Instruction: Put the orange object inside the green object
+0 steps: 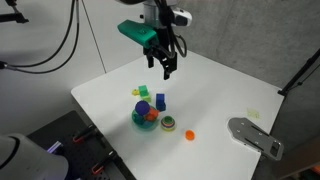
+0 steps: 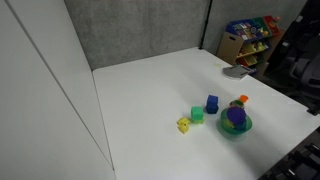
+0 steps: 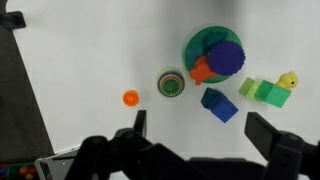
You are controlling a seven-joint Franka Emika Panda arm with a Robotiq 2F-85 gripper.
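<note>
Nothing to read here, no word, number or logo comes through in any view. The white table (image 2: 150,90) is plain. The blue block (image 3: 218,104) in the wrist view shows bare faces, no print. The gripper (image 1: 166,68) shows no legible brand mark at this size. In an exterior view, the shelf of colourful bins (image 2: 248,38) at the back is too small and blurred to tell whether anything is written there.
</note>
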